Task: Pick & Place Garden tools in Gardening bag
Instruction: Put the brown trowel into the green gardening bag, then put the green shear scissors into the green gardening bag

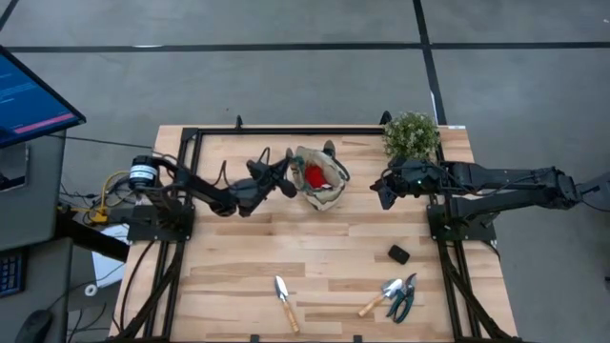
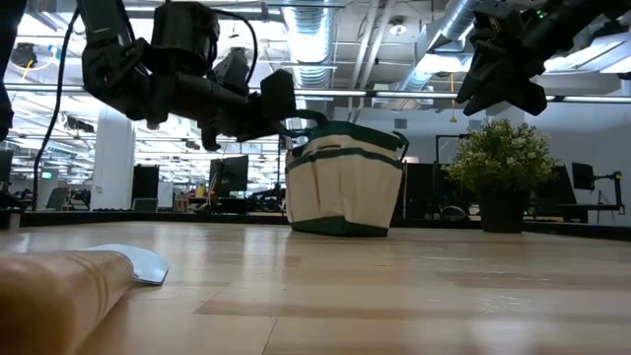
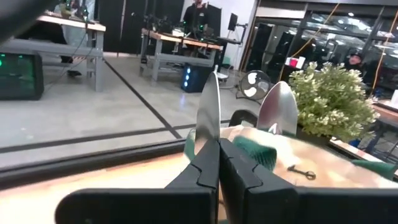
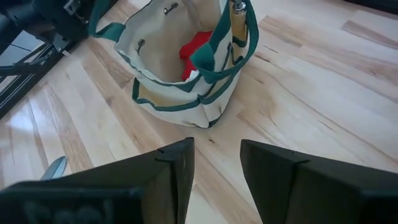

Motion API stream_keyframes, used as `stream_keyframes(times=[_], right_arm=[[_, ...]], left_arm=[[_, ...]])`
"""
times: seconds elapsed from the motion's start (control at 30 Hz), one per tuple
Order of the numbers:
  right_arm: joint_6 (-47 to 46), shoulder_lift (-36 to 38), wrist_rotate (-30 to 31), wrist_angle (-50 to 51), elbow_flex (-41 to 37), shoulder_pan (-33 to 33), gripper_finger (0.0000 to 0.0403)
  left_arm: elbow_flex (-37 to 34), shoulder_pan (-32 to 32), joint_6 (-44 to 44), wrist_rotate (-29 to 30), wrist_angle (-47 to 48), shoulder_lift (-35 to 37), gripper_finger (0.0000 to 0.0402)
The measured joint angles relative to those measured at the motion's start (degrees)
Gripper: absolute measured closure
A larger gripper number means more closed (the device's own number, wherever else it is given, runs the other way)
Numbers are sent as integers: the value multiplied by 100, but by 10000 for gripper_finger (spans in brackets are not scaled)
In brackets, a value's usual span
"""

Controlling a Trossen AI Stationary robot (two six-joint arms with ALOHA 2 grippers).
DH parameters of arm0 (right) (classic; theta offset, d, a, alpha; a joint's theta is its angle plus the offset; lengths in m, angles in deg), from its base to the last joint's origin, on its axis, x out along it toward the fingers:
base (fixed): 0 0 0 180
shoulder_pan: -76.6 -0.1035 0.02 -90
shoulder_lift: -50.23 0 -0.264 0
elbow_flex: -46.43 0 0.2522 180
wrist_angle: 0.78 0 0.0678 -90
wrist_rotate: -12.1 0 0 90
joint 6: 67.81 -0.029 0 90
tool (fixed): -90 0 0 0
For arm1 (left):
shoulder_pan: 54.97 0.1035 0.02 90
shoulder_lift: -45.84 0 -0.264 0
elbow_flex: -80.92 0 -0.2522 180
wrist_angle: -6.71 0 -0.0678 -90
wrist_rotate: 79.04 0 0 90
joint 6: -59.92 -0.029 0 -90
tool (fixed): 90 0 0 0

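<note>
The beige gardening bag [image 1: 329, 198] stands upright at the table's far middle, with the red glove [image 4: 198, 46] inside it. My left gripper [image 3: 219, 163] is shut and points about level at the bag's left rim. Just past its fingertips a narrow silver blade [image 3: 209, 112] stands upright, and a wider trowel head [image 3: 278, 109] rises from the bag. A wooden handle [image 4: 237, 18] sticks out of the bag's side. My right gripper [image 4: 216, 158] hangs open and empty to the right of the bag, slanting down toward it. A trowel [image 1: 285, 301], a second hand tool [image 1: 379, 297] and pruning shears [image 1: 405, 297] lie near the front edge. My left gripper's shut fingertips [image 3: 205, 163] stand right in front of the narrow silver blade's lower part [image 3: 210, 146] at the bag's rim. The fingers hide the spot, so I cannot tell whether they touch the blade or the bag.
A bushy potted plant [image 1: 412, 135] stands at the far right corner, behind my right gripper. A small black block [image 1: 398, 253] lies right of centre. Bare wood stretches between the bag and the tools at the front edge. A black frame rail [image 1: 286, 131] runs along the far edge.
</note>
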Motion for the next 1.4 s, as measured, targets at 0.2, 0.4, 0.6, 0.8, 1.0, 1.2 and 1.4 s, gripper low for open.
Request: stream_keyframes(times=[0.2,0.4,0.6,0.8,1.0,1.2,1.4], right_arm=[[161,0,56,-4,0,0,281],[303,0,234,-61,2,47,281],[377,0,253,-55,2,247,270],[607,2,183,-42,2,411,211],[851,0,138,-90,2,594,160],[1050,0,-152,427,168,864,154],[731,2,-477,1700,576,1014,154]], left_arm=[[0,0,232,8,-22,-168,401],[-2,11,235,-28,32,-106,391],[-3,9,-194,-594,139,201,344],[-4,10,-199,-837,1128,801,268],[-4,-15,-191,-1042,1715,1431,204],[-4,-183,-190,-1085,2870,2391,191],[-5,-566,37,-1076,3982,3297,198]])
